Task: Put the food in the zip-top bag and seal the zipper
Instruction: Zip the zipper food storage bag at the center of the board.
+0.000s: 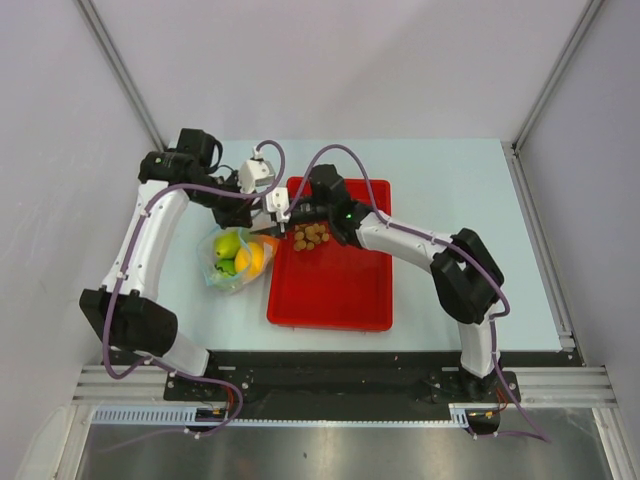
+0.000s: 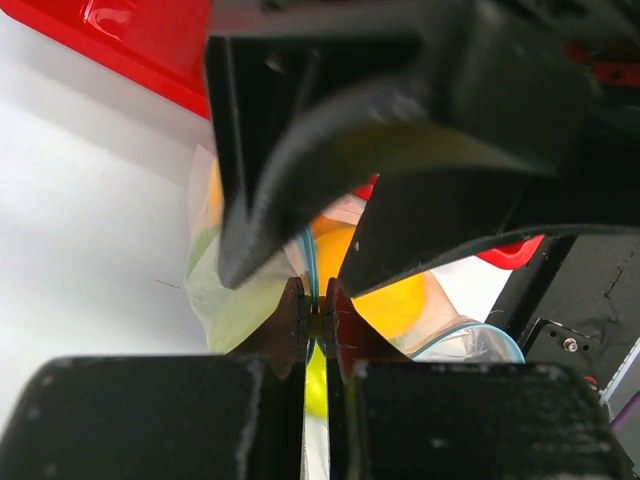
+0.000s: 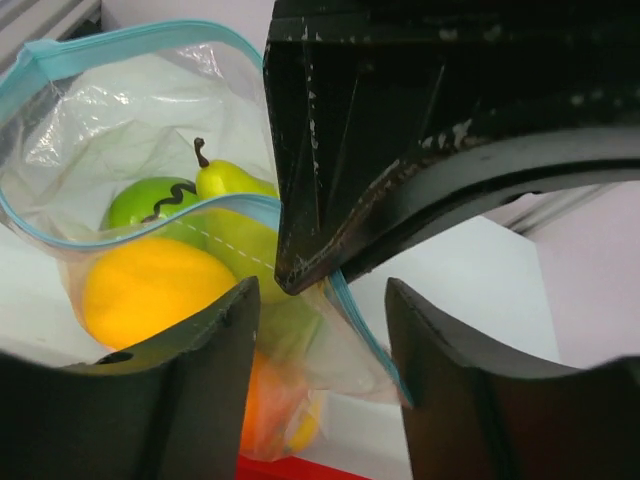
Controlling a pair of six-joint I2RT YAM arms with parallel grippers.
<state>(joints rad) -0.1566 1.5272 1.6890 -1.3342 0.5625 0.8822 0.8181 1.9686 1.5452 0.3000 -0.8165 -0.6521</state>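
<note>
Left gripper (image 2: 317, 322) clamps the thin blue zipper (image 2: 308, 262) of the clear floppy bag (image 3: 150, 110); right gripper (image 3: 322, 300) gapes astride its rim.

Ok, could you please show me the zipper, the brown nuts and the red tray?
zipper (image 3: 120, 40): right wrist view, on the upper stretch of the light-blue strip.
brown nuts (image 1: 310, 237): top external view, on the middle of the cluster.
red tray (image 1: 335, 290): top external view, on its bare floor.

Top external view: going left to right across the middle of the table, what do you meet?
In order: left arm → bag → tray → right arm.
</note>
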